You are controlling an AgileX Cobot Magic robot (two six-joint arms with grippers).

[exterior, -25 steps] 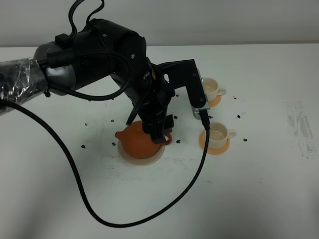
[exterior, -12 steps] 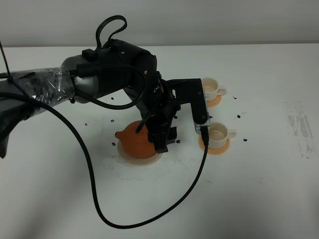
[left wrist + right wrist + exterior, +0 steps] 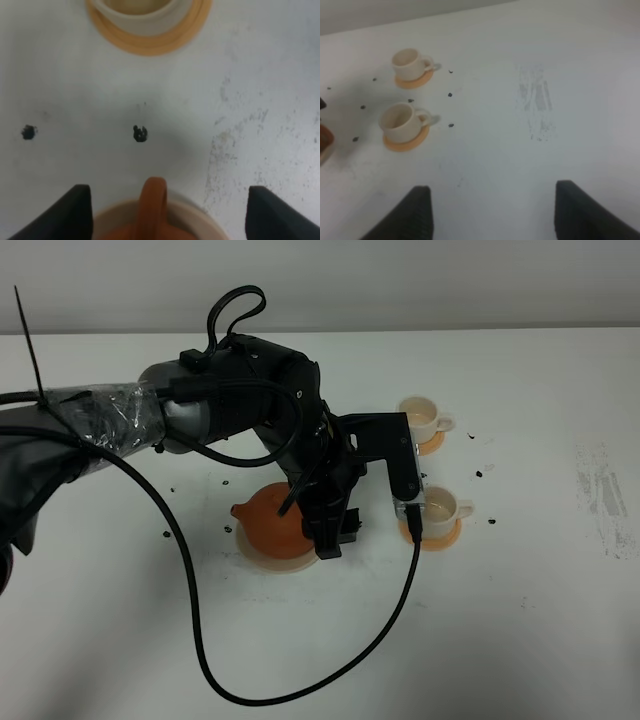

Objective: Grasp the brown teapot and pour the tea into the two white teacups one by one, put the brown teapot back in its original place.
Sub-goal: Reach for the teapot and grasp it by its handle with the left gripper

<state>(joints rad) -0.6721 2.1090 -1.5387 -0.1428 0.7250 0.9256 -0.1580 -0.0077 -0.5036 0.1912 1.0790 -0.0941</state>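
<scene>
— So, where is the teapot point(image 3: 268, 524)?
— On its pale disc point(image 3: 272, 561), upright on the table point(image 3: 520, 620), spout turned away from the cups.
— And your left jaws?
— Down at the handle point(image 3: 152, 200), spread wide apart. My wrist view shows one of the fingers point(image 3: 75, 212) on either side of the loop, with a clear gap on both sides. Neither one touches it.
— Does the disc show there too?
— Its rim point(image 3: 192, 212) shows under the pot.
— The cups?
— The near cup point(image 3: 440, 506) and the far cup point(image 3: 420, 418) each stand on an orange coaster point(image 3: 435, 537), beyond my left arm. Both are upright and well apart from the pot. I cannot tell what is in them.
— Your right jaws?
— Also apart, with nothing between them, held high over bare table. From that wrist both cups point(image 3: 400, 120) lie far off to one side.
— Anything else?
— Black specks point(image 3: 140, 133) are scattered between the pot and the cups.
</scene>
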